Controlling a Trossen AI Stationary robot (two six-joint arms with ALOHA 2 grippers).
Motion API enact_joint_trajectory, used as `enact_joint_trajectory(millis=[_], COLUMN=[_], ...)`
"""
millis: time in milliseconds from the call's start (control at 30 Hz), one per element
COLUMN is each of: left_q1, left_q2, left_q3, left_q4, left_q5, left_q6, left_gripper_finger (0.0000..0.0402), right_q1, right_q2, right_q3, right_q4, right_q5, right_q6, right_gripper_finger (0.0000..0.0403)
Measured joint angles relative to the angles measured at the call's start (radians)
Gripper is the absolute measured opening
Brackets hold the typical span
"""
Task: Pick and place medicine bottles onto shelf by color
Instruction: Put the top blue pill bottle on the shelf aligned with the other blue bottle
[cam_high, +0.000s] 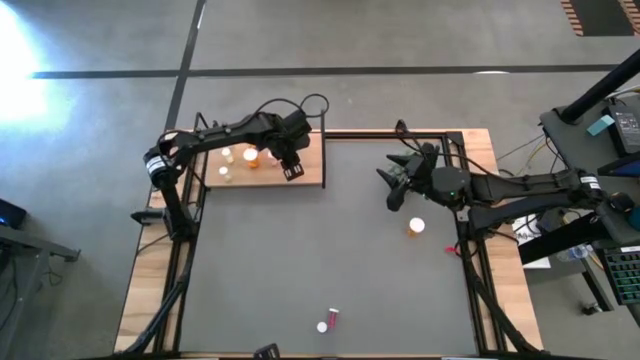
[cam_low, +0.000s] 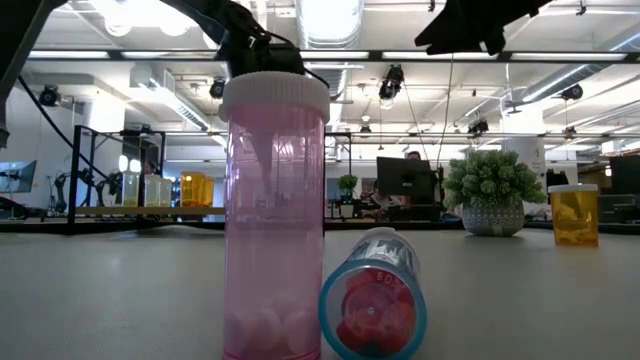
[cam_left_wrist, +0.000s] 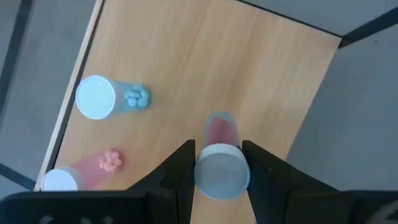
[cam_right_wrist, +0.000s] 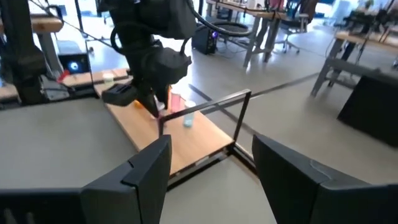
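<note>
Gripping a pink bottle (cam_left_wrist: 220, 163) over the shelf (cam_high: 310, 172), the left hand (cam_left_wrist: 219, 180) hovers; the right hand (cam_high: 392, 187) waits wide, empty.

Strong glare washes the floor (cam_high: 25, 60) at ten o'clock in the high view; ceiling lights (cam_low: 330, 15) blaze at twelve in the low view; nearest pink bottle (cam_low: 275, 215) slightly soft

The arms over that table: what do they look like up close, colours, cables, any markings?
Both are dark, jointed and slender. The left arm has a white band near its base and a black cable looping above it. The right arm shows a small green light. Each tool, left and right, ends in two flat, angular black fingers.
</note>
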Motion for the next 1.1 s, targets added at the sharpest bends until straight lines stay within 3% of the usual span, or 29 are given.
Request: enact_joint_trajectory(millis=[300,1100], left_q1=[0.001,0.002], left_q2=[0.000,0.000], left_q3=[0.001,-0.012], left_q4=[0.000,-0.013], left_q5=[0.003,0.005], left_q6=[-0.002,-0.028], left_gripper_finger=[0.0099,0.0099], right_q1=[0.000,0.000], right_q2=[0.012,0.072], right_q3=[0.000,0.001], right_q4=[0.000,-0.001], right_q5=[0.000,0.000], right_q6=[-0.107,-0.106], right_gripper_finger=[0.0215,0.0215])
